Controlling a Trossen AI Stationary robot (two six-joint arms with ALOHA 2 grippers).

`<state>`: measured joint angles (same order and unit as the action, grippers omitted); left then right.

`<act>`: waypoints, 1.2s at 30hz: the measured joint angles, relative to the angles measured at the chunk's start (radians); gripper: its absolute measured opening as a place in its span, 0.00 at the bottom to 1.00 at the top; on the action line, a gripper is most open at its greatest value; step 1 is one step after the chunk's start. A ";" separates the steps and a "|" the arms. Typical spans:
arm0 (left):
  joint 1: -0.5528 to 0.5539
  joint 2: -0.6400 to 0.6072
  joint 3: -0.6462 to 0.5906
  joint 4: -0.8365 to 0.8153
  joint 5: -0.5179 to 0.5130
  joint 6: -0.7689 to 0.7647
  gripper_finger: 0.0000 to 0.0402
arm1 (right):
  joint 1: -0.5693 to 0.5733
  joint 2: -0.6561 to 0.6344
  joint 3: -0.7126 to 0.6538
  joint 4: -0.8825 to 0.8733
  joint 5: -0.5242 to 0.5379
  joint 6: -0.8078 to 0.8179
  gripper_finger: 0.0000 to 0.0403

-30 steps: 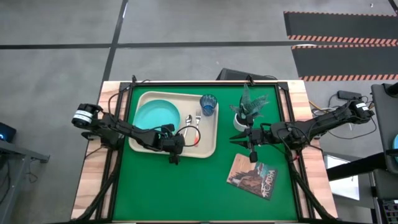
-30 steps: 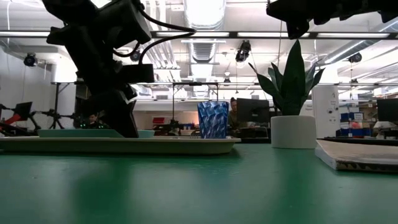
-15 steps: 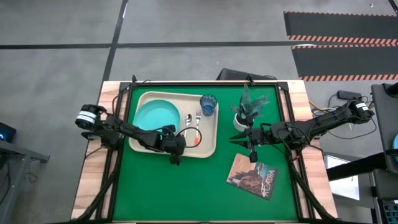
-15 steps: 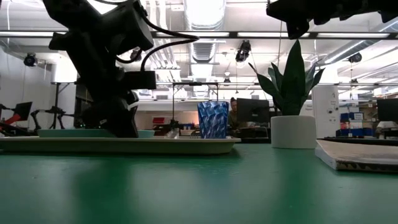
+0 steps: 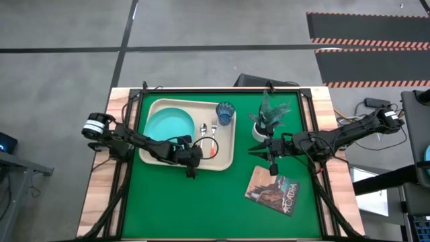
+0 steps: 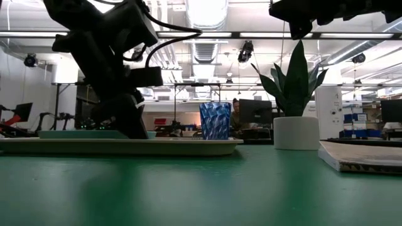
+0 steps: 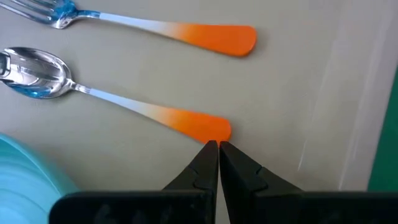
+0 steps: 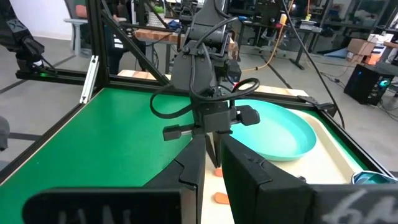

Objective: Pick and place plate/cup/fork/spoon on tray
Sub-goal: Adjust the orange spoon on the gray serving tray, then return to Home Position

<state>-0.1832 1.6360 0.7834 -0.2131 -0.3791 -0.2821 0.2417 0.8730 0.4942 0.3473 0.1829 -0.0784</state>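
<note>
The beige tray [image 5: 225,161] holds the teal plate [image 5: 166,126], the blue cup [image 5: 225,112], the spoon [image 7: 93,93] and the fork [image 7: 155,28]. Spoon and fork lie flat side by side on the tray floor, orange handles toward the near edge. My left gripper [image 7: 217,146] is shut, with its tips at the free end of the spoon's handle; it also shows in the high view [image 5: 197,154]. My right gripper [image 5: 255,150] hangs above the green mat to the right of the tray, narrowly open and empty, and points toward the tray [image 8: 213,163]. My left gripper has its shut fingertips [image 7: 211,155] at the free end of the spoon's orange handle [image 7: 208,127], coming from the tray's left side across the handle. I cannot tell whether they touch it. The spoon lies flat on the tray.
A white pot with a green plant [image 5: 267,121] stands at the back, right of the tray. A picture-covered book [image 5: 272,190] lies on the green mat at the near right. Bare green mat [image 5: 181,202] lies in front of the tray.
My left arm has shifted a little toward the table's right over the tray's near part. The spoon, fork, plate and cup have stayed where they were.
</note>
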 joint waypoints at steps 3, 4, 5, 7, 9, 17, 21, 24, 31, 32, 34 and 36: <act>0.000 0.000 0.000 0.004 0.000 0.000 0.00 | 0.000 0.000 0.000 0.000 0.000 0.000 0.11; 0.000 0.000 0.000 0.004 -0.001 0.000 0.00 | 0.000 0.000 0.000 0.000 0.000 0.000 0.11; 0.000 0.000 0.000 0.003 -0.001 0.000 0.00 | 0.000 0.000 0.000 0.000 0.000 0.000 0.11; 0.000 0.000 0.000 0.003 -0.001 0.000 0.00 | 0.000 0.000 0.000 0.000 0.000 0.000 0.11; 0.000 0.000 0.003 0.003 -0.001 0.000 0.00 | 0.000 0.000 0.000 0.000 0.000 0.000 0.11; -0.003 -0.049 0.026 -0.016 0.036 0.044 0.00 | 0.000 0.000 0.000 -0.030 -0.002 -0.016 0.11; -0.013 -0.166 0.010 -0.009 0.121 0.184 0.00 | 0.002 -0.009 -0.017 -0.052 -0.034 -0.072 0.11; -0.016 -0.298 -0.031 0.034 0.160 0.277 0.00 | 0.003 -0.036 -0.042 -0.050 -0.035 -0.098 0.11; -0.015 -0.653 -0.250 0.236 0.207 0.384 0.00 | 0.000 -0.120 -0.182 0.107 -0.034 -0.170 0.11; -0.015 -0.702 -0.282 0.260 0.208 0.393 0.00 | -0.001 -0.130 -0.204 0.138 -0.034 -0.179 0.11; -0.013 -0.797 -0.342 0.292 0.208 0.408 0.00 | -0.013 -0.152 -0.247 0.187 -0.032 -0.185 0.11; -0.012 -0.886 -0.390 0.321 0.207 0.427 0.00 | -0.037 -0.179 -0.278 0.215 -0.027 -0.179 0.11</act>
<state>-0.1951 0.7496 0.3931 0.1078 -0.1719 0.1445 0.2043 0.6939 0.2164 0.5620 0.1560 -0.2578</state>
